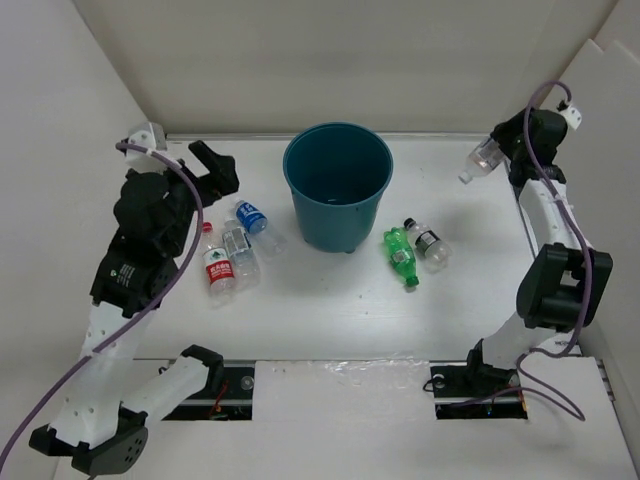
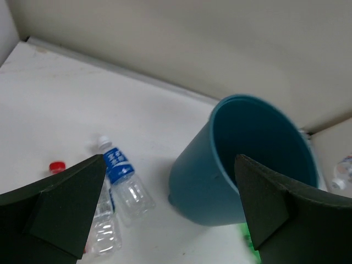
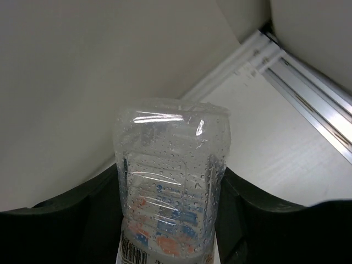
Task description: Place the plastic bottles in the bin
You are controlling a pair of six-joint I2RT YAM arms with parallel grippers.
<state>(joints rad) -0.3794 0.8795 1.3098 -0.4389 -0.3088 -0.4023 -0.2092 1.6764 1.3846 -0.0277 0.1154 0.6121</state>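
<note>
Gripping clear plastic bottle (image 1: pixel 482 157) in right fingers (image 3: pixel 77 217), 2 o'clock of empty round teal plastic bin (image 1: pixel 335 215); left fingers (image 2: pixel 60 214) spread apart; five remaining

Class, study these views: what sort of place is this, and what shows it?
Most likely a robot lab test cell: a white table boxed in by plain white panels, a left arm and right arm bolted at its near edge, and plastic bottles lying beside a teal bin.

No text legible; barcode (image 3: pixel 135 254) on held bottle (image 3: pixel 170 187) unreadable
</note>
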